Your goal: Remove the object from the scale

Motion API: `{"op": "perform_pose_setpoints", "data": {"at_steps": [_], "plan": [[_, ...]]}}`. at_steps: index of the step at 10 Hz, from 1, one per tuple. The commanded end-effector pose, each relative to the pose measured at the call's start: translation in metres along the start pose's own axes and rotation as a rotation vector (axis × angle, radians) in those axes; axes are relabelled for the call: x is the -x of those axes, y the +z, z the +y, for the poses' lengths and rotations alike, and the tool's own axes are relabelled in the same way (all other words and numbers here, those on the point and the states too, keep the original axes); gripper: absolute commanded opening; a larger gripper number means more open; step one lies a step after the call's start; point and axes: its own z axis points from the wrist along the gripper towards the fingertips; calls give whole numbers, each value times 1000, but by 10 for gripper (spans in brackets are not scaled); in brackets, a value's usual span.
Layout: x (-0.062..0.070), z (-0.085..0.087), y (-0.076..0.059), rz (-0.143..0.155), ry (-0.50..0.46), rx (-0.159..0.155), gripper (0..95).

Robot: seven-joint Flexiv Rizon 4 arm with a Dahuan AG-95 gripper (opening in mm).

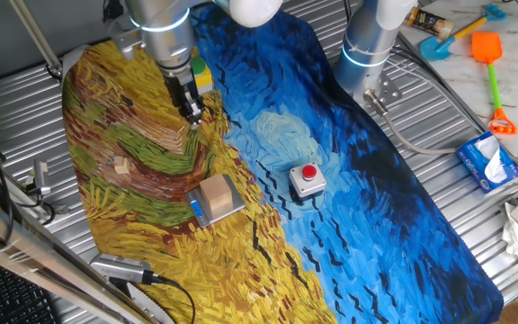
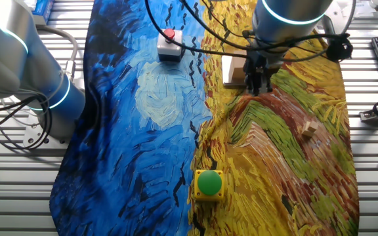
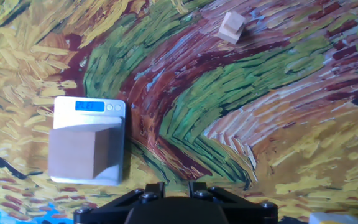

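One fixed view: block [image 1: 218,193] sits on scale [image 1: 198,209]; gripper [image 1: 193,113] hangs well apart above the cloth, empty, fingers close together.
Other fixed view: gripper [image 2: 257,86] partly hides block [image 2: 236,70].
Hand view: block [image 3: 82,150] on scale [image 3: 90,108], lower left; small wood piece [image 3: 231,28] far off.

A painted blue-and-yellow cloth [image 1: 376,207] covers a ribbed metal table [image 1: 475,193], with a marble counter [image 1: 461,63] beyond.
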Motion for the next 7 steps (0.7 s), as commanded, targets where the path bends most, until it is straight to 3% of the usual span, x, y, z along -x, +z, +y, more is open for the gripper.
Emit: {"op": "perform_pose_setpoints", "data": {"at_steps": [1,5,7], "plan": [[10,28,0,10,67,-12,190],[19,75,12,4,139,-15,190],[19,90,19,-2,160,-14,190]]}}
